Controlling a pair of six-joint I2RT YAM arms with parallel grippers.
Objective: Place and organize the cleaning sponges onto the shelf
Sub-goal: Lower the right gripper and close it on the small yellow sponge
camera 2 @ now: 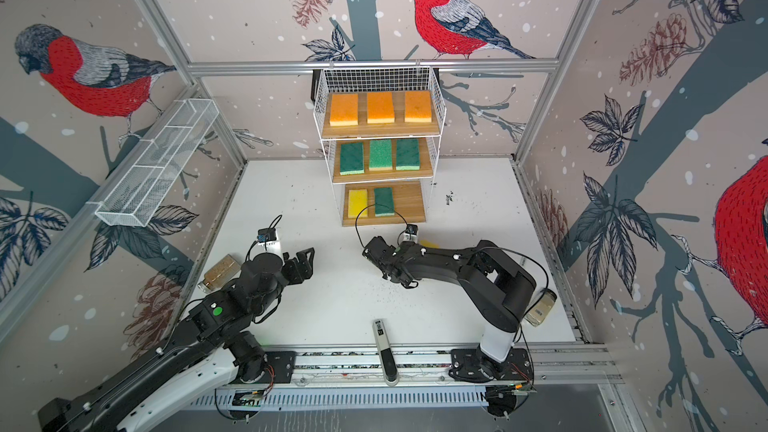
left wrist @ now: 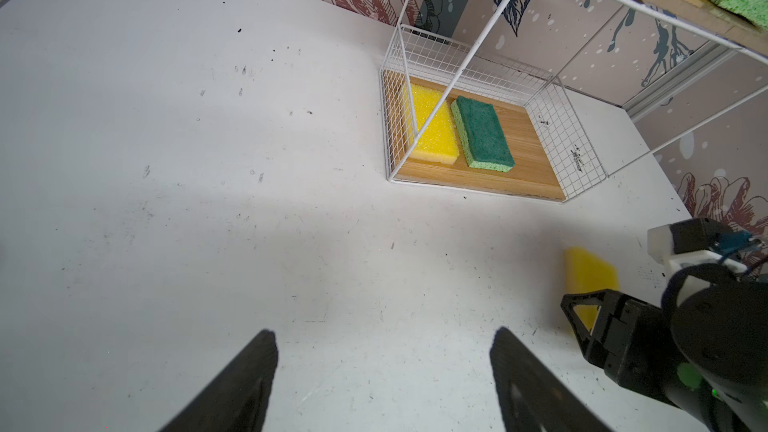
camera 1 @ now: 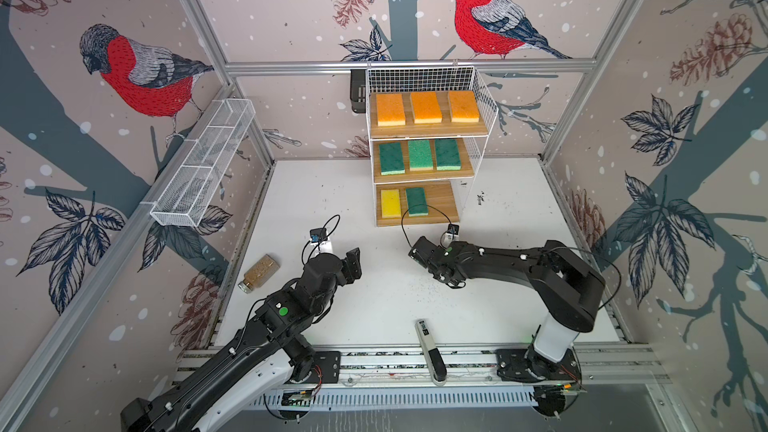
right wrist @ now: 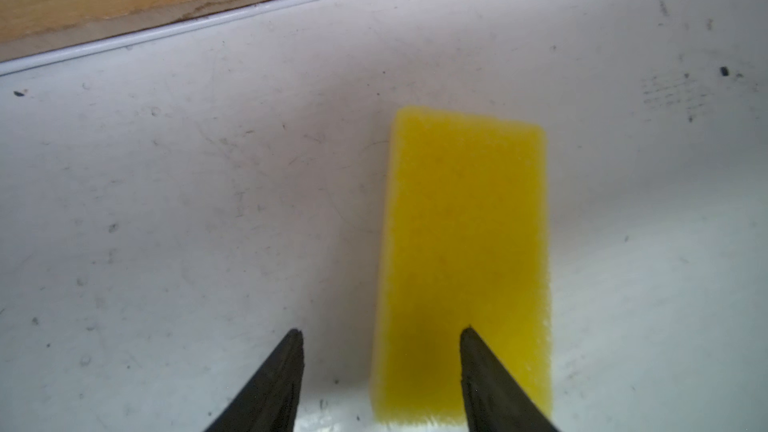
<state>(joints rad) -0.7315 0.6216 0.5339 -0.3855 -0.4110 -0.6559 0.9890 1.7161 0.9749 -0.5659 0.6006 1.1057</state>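
Item: flat rectangular yellow foam sponge (camera 2: 430,244), the last one off the white wire-grid shelf with wooden boards (camera 1: 444,201). It lies mid-frame in a top view, just below the lowest board's free slot.
Right gripper (right wrist: 381,329): fingers apart, straddling one long edge, gripping nothing; likely aligning a pick.
Left gripper (left wrist: 384,331): wide apart, empty.
Slim white-and-black handheld device (camera 1: 428,347): markings unreadable.

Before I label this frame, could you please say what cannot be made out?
- Loose yellow sponge: right arm hides all but a sliver in a top view.
- Right gripper: finger contact with the sponge unclear in the right wrist view.
- Jar: half hidden by that arm, top view.
- Handheld device: markings too small, top views.
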